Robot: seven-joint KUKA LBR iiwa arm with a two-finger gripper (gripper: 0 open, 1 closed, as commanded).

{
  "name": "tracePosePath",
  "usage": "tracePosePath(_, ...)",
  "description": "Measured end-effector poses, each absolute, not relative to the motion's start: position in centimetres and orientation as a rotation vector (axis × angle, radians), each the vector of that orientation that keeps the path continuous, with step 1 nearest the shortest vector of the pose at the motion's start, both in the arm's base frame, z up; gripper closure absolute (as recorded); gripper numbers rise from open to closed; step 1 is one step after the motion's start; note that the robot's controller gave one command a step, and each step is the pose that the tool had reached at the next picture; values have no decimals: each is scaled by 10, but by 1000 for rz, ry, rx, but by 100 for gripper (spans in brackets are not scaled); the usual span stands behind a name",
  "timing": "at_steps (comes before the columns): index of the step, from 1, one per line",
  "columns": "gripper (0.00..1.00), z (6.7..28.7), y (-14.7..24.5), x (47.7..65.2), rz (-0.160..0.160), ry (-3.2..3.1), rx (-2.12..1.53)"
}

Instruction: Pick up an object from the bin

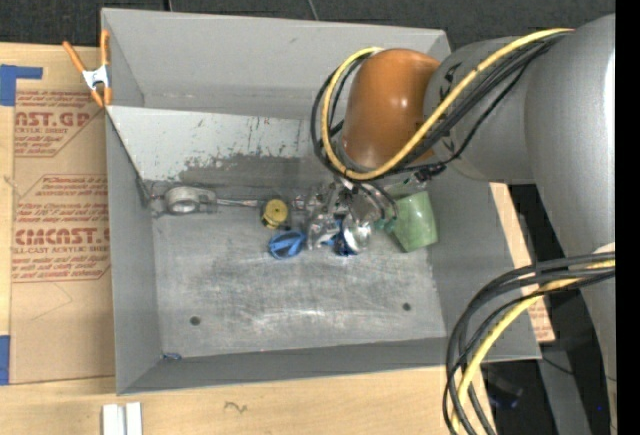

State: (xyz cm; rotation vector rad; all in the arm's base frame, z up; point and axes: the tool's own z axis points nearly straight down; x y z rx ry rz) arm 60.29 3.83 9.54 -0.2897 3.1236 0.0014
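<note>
Gripper (335, 220) low in bin (200, 323), just right of frame centre. Blue crumpled piece (287, 245) just beside it at lower left, yellow knob (274, 213) left, green block (415, 221) right. Metal spoon (185, 200) well left. Open or closed: can't tell.

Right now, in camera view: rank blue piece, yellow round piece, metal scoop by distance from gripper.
1. Blue piece, just left of the gripper.
2. Yellow round piece, slightly farther left; close call with the blue.
3. Metal scoop, far left.
</note>
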Motion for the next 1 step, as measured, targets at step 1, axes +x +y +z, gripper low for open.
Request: tracePosePath(1,100,143,39,604,0,3121,-289)
